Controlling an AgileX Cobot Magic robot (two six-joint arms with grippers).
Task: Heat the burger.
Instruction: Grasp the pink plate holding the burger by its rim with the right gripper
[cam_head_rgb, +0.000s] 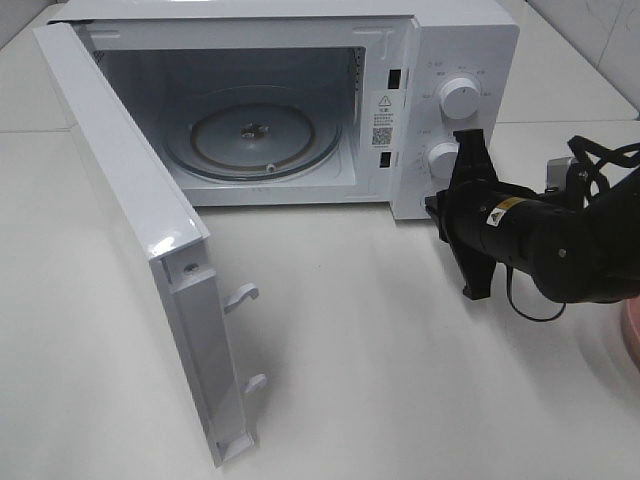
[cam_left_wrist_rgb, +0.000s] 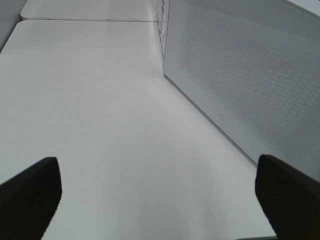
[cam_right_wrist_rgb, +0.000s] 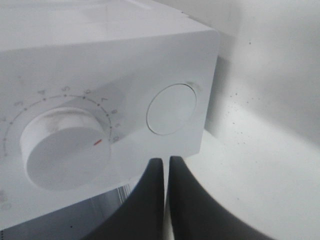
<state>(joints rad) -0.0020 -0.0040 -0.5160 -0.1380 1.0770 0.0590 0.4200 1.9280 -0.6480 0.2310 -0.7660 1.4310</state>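
Observation:
The burger is out of view; only a sliver of the pink plate (cam_head_rgb: 634, 338) shows at the right edge of the table. The white microwave (cam_head_rgb: 470, 40) stands at the back with its door (cam_head_rgb: 120, 200) swung wide open and its glass turntable (cam_head_rgb: 250, 135) bare. My right gripper (cam_head_rgb: 432, 208) is shut and empty, its tips right at the lower edge of the control panel. In the right wrist view its fingers (cam_right_wrist_rgb: 150, 200) are pressed together just below a round button (cam_right_wrist_rgb: 172, 109). My left gripper (cam_left_wrist_rgb: 160, 200) is open and empty over the table.
The control panel has an upper dial (cam_head_rgb: 459, 97) and a lower dial (cam_head_rgb: 443, 158); one dial (cam_right_wrist_rgb: 62, 150) shows at the left of the right wrist view. The open door juts towards the table's front left. The left wrist view shows the door's perforated outer face (cam_left_wrist_rgb: 250, 85).

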